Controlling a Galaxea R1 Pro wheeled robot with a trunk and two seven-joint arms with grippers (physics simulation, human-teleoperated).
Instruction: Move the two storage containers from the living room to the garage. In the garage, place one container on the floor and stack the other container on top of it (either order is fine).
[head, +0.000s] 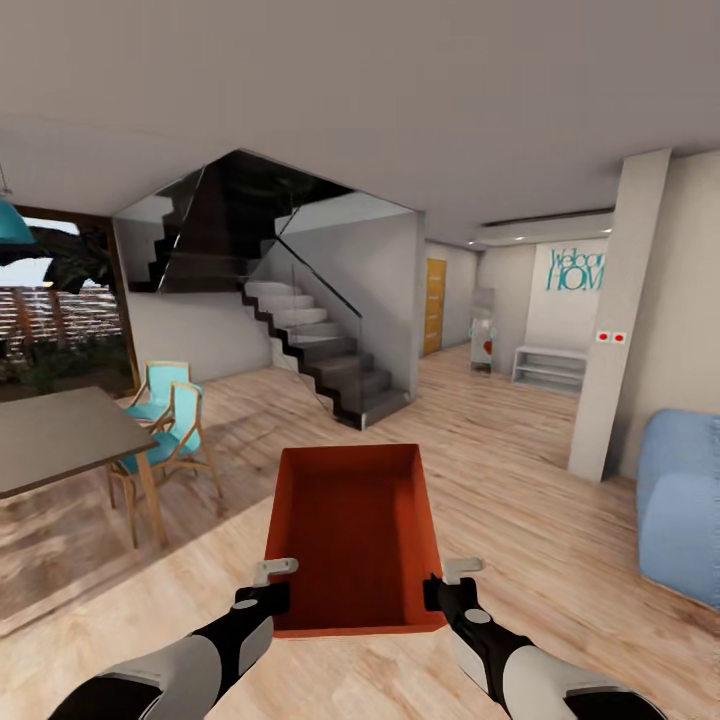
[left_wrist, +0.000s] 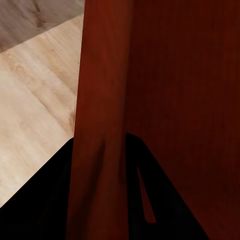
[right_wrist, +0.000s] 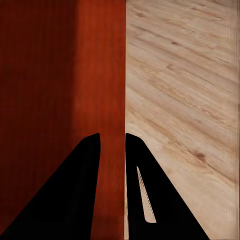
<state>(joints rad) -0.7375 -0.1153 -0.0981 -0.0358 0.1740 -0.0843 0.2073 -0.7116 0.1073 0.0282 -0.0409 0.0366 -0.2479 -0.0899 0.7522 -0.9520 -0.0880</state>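
One orange-red storage container (head: 350, 535) hangs in front of me above the light wood plank floor (head: 520, 480) of the living room, its open top facing up. My left gripper (head: 275, 585) is shut on its left wall near the front corner. My right gripper (head: 448, 580) is shut on its right wall. The left wrist view has the red wall (left_wrist: 105, 100) running between the two black fingers (left_wrist: 45, 205). The right wrist view has the wall's edge (right_wrist: 112, 75) clamped between its black fingers (right_wrist: 75, 195), with wood floor beside it.
A grey dining table (head: 60, 435) with teal chairs (head: 170, 420) stands at the left. A dark staircase with a glass rail (head: 325, 350) rises ahead. A white column (head: 620, 320) and a blue sofa (head: 685, 500) are at the right. An orange door (head: 434, 305) shows down the hallway.
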